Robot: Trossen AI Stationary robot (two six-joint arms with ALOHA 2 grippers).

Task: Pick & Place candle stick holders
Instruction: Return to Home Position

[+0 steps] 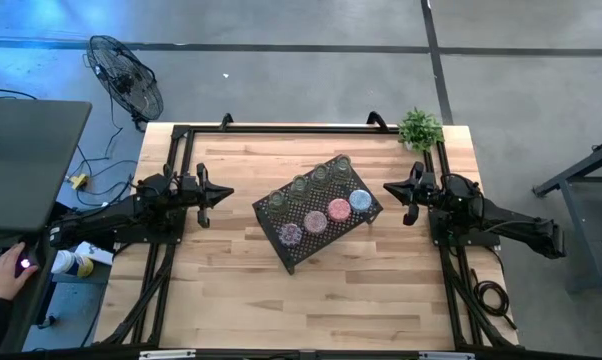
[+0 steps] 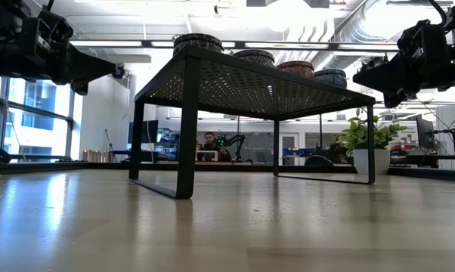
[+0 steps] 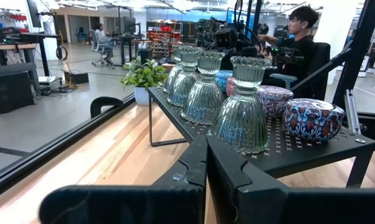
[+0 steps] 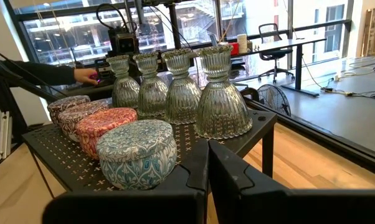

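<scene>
A black mesh tray (image 1: 303, 256) stands on its legs at the table's middle, turned at a slant. On it stand four clear ribbed glass candle stick holders (image 1: 299, 186) in the far row and four holders with mottled pink, blue and purple tops (image 1: 339, 209) in the near row. The clear ones (image 3: 240, 112) and the mottled ones (image 4: 136, 152) also show in the wrist views. My left gripper (image 1: 231, 192) is shut and empty, left of the tray. My right gripper (image 1: 386, 187) is shut and empty, right of the tray.
A small green potted plant (image 1: 419, 128) stands at the far right corner. A black frame (image 1: 281, 128) runs along the table's edges. Bare wood lies on the near side of the tray. A fan (image 1: 126, 75) stands on the floor, and a person's hand (image 1: 6, 270) is at the left.
</scene>
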